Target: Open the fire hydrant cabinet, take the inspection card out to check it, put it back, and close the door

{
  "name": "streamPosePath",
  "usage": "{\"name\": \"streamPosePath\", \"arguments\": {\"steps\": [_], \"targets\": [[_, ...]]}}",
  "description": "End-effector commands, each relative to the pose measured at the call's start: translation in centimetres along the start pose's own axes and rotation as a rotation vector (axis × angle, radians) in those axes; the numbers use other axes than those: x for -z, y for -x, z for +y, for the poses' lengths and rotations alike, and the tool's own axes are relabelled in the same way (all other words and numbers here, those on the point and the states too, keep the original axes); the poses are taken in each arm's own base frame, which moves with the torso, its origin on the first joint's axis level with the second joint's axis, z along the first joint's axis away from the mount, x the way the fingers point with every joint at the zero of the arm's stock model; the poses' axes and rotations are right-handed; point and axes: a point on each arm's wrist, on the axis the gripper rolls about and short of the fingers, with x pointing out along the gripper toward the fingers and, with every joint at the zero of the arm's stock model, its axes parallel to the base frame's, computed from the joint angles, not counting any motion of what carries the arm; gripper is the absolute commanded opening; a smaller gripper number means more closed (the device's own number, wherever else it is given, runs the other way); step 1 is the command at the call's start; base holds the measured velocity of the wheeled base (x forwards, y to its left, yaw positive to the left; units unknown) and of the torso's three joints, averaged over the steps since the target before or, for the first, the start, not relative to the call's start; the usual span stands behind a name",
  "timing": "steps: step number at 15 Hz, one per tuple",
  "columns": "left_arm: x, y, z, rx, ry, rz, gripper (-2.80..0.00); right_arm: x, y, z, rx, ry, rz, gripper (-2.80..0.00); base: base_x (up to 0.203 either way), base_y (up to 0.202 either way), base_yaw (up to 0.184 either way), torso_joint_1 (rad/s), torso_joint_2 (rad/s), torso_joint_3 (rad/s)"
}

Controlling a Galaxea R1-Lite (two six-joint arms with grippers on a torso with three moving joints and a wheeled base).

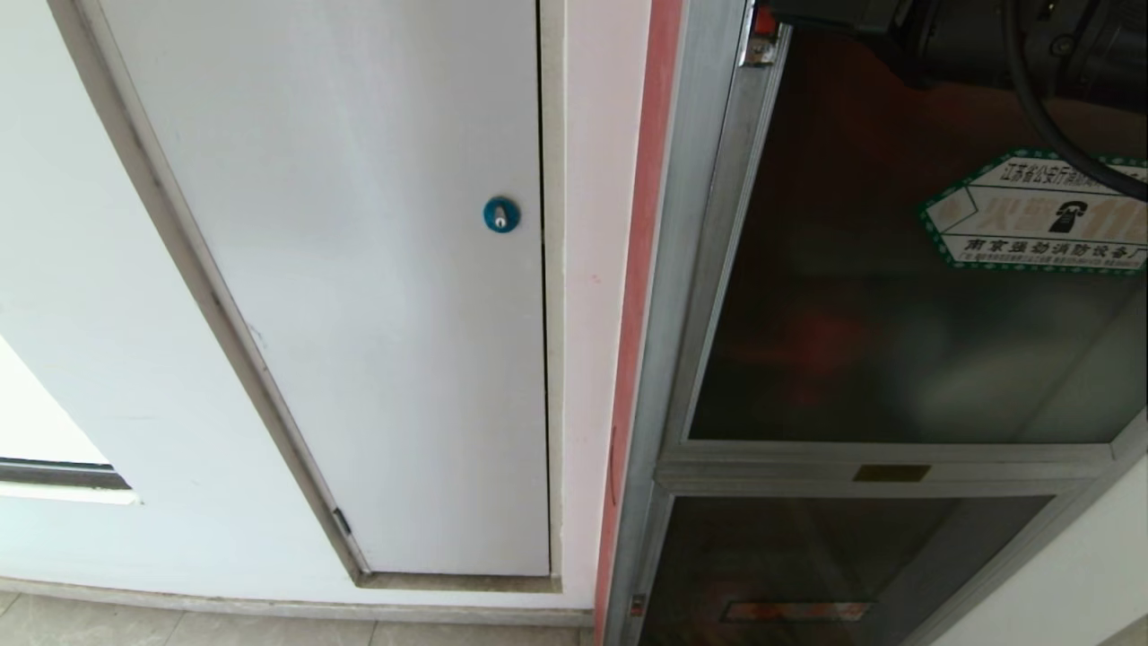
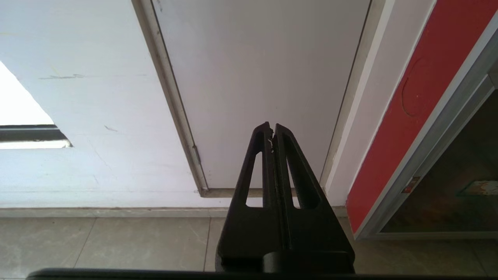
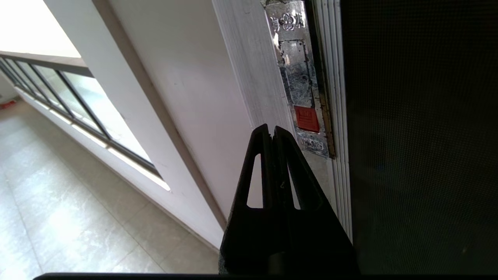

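Door (image 1: 906, 296) shut, dark glass, hexagonal sticker (image 1: 1040, 215).

Dark smoked-glass door (image 1: 897, 296); red latch (image 3: 306, 118); green-bordered sticker (image 1: 1040, 215)

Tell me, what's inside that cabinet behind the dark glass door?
Through the door only a dim reddish glow and a pale blur show; the fire hydrant cabinet is shut. The hexagonal sticker covers part of the glass. No inspection card can be made out.
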Motion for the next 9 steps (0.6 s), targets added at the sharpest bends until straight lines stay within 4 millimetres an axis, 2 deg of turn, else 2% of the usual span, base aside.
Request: {"name": "streamPosePath", "arguments": {"steps": [1, 9], "targets": [[0.0, 0.0, 0.0, 0.001, 0.0, 0.001, -2.8, 0.3, -0.6, -0.4, 0.011, -0.002, 0.004, -2.8, 0.0, 0.0, 0.0, 0.0, 0.0, 0.0], [0.0, 0.0, 0.0, 0.001, 0.0, 0.002, -2.8, 0.4, -2.1, -1.2, 0.029, -0.001, -0.003, -2.8, 0.0, 0.0, 0.0, 0.0, 0.0, 0.0]]}}
